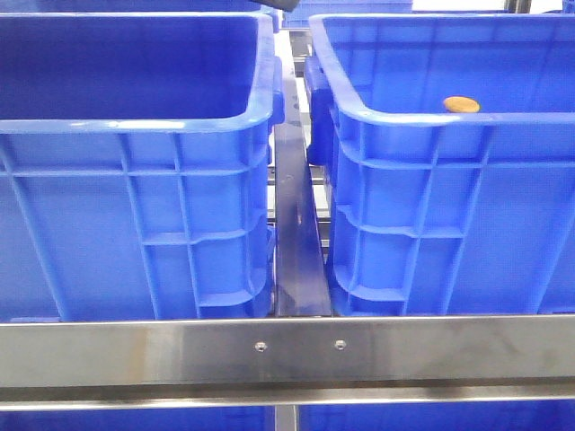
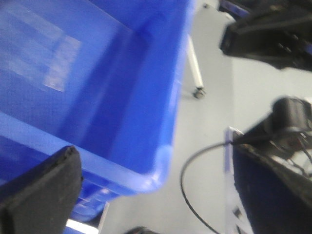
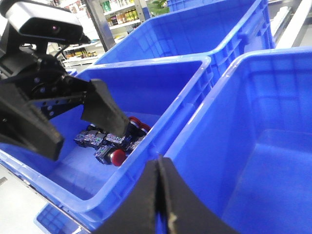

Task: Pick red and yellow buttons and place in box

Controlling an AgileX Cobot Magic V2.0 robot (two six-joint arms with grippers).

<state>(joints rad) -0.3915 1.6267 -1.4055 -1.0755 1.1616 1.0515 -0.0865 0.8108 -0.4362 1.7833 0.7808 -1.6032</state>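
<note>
Yellow button [image 1: 461, 104] lying in right box [image 1: 431, 118], left gripper [image 2: 151, 195] hanging spread open, right gripper [image 3: 159, 195] pressed closed, holding nothing visible.

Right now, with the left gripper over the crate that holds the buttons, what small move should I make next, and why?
Probably move the left gripper across toward the red buttons. In the left wrist view it hangs open and empty at the rim of the blue crate, so it has to get above the buttons first. The right gripper is shut and holds nothing.
</note>
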